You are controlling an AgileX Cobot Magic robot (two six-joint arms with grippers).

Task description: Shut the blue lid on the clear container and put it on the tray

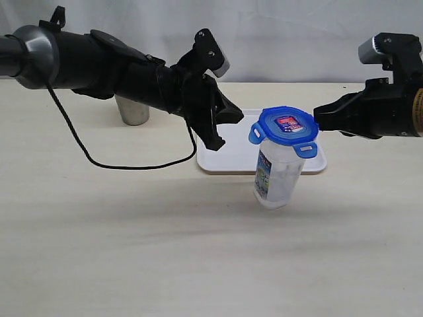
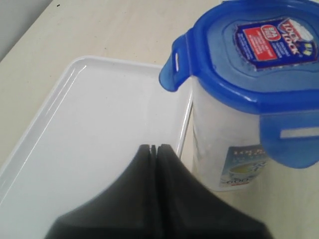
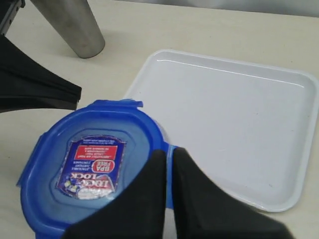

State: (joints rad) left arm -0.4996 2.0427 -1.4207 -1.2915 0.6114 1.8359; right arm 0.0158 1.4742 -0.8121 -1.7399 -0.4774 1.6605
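The clear container (image 1: 277, 179) stands upright on the table just in front of the tray (image 1: 228, 157). The blue lid (image 1: 286, 124) sits on top of it, sticker up, with two flaps flaring outward. My left gripper (image 1: 239, 117) is shut and empty, hovering over the tray a little to the left of the lid. In the left wrist view its tips (image 2: 153, 147) meet over the tray (image 2: 99, 134), beside the container (image 2: 219, 144) and lid (image 2: 259, 55). My right gripper (image 1: 318, 119) is shut at the lid's right edge. Its tips (image 3: 169, 152) hang over the lid's rim (image 3: 89, 164).
A grey steel tumbler (image 1: 134, 111) stands on the table behind the left arm, also in the right wrist view (image 3: 75, 25). A black cable (image 1: 99, 162) loops in the air below the left arm. The white tray (image 3: 234, 124) holds nothing.
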